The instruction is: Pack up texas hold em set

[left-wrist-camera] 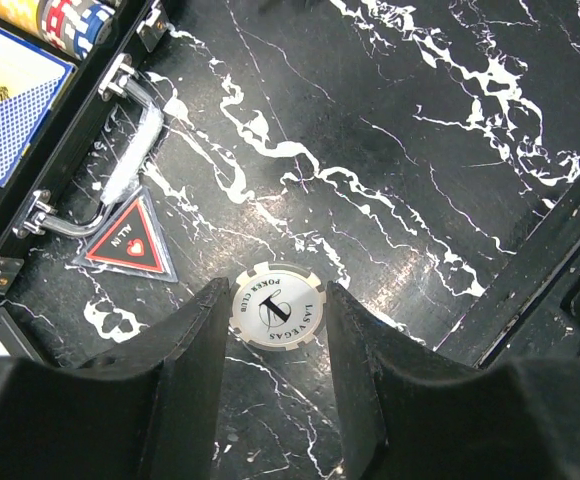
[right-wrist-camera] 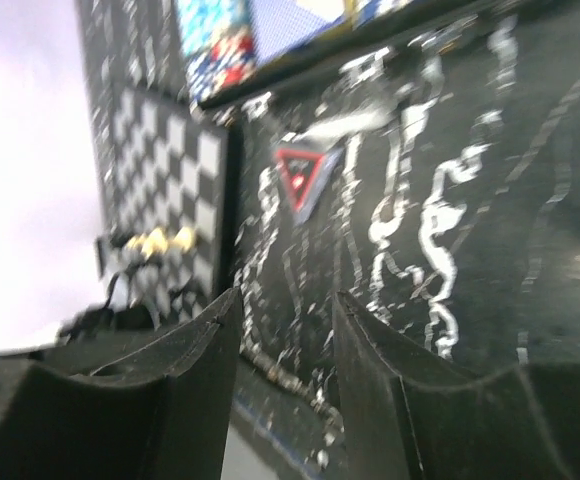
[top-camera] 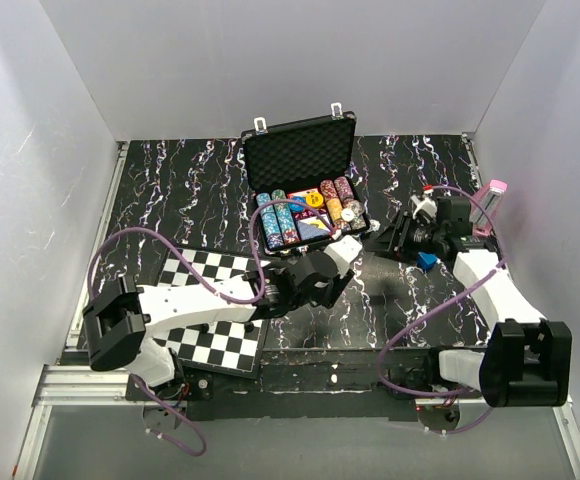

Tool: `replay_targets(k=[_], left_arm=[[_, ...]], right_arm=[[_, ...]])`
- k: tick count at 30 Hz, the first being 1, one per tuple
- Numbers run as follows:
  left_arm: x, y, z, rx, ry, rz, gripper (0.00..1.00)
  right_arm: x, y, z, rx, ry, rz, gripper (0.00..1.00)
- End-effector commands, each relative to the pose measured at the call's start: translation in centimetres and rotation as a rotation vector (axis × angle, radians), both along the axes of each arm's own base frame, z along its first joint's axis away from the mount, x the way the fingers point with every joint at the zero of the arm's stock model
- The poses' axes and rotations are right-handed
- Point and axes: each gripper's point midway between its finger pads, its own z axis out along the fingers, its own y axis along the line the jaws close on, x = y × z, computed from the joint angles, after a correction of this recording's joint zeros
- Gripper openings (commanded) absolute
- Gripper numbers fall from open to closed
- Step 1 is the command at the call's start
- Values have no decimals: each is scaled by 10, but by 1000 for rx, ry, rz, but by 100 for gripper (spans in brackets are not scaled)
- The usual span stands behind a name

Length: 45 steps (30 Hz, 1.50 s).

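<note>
The black briefcase (top-camera: 300,150) stands open at the back centre, with rows of multicoloured chips (top-camera: 275,222) and cards in its tray. My left gripper (top-camera: 348,252) hovers just in front of the case. In the left wrist view its fingers (left-wrist-camera: 195,350) are shut on the edges of a white "Las Vegas Poker Club" chip (left-wrist-camera: 275,312). A red triangular "all in" marker (left-wrist-camera: 125,240) lies on the table beside the case's silver handle (left-wrist-camera: 120,170). My right gripper (top-camera: 390,238) is to the right of the case. Its view is blurred, and its jaws (right-wrist-camera: 287,300) are open with nothing between them.
A black-and-white chessboard (top-camera: 210,310) lies at the front left, partly under the left arm. A pink metronome (top-camera: 490,205) stands at the right, behind the right arm. A small blue object (top-camera: 427,260) lies near the right gripper. White walls enclose the table.
</note>
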Motion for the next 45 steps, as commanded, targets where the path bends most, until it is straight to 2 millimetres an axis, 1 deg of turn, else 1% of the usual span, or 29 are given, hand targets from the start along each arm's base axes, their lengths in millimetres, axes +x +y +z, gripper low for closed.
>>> replay_targets(k=[1, 2, 5, 7, 11, 12, 13, 16, 18, 25, 29, 35, 36, 38, 39, 41, 42, 44, 45], left_arm=[[1, -3, 33, -100, -76, -84, 20], [0, -2, 33, -103, -82, -96, 21], [-2, 0, 43, -140, -112, -120, 21], [-3, 2, 44, -145, -121, -130, 21], [-1, 7, 46, -144, -130, -120, 21], [-1, 5, 52, -174, -143, -120, 21], [-1, 5, 54, -180, -147, -120, 21], [-1, 6, 56, -188, -157, -119, 21], [1, 6, 53, -170, -155, -117, 21], [3, 5, 55, -164, -168, -116, 20], [4, 5, 56, -164, -175, -112, 21], [6, 4, 58, -164, -185, -111, 21], [6, 5, 58, -161, -186, -110, 21], [7, 5, 59, -160, -190, -108, 20], [7, 5, 59, -159, -191, -106, 20], [7, 6, 58, -157, -190, -106, 21], [7, 5, 60, -159, -191, -106, 22], [7, 6, 58, -152, -189, -104, 28], [8, 6, 58, -155, -188, -101, 37]], right_arm=[[-31, 39, 34, 219, -39, 296, 48], [-33, 44, 34, 217, -39, 317, 48], [-41, 62, 38, 215, -23, 395, 48], [-44, 71, 38, 230, -2, 435, 48], [-49, 83, 39, 230, 17, 487, 50], [-50, 85, 38, 225, 22, 498, 50], [-51, 87, 38, 218, 28, 505, 50], [-56, 91, 35, 218, 43, 534, 50], [-60, 94, 36, 219, 47, 549, 49], [-75, 96, 39, 218, 55, 615, 47], [-83, 97, 36, 210, 71, 647, 46], [-89, 101, 32, 218, 96, 675, 41], [-90, 102, 32, 221, 96, 683, 39], [-91, 103, 33, 220, 96, 689, 30], [-91, 104, 33, 220, 92, 691, 23], [-90, 105, 34, 222, 88, 694, 5], [-89, 105, 34, 218, 85, 691, 1], [-86, 105, 34, 211, 75, 681, 1], [-85, 106, 35, 206, 65, 675, 1]])
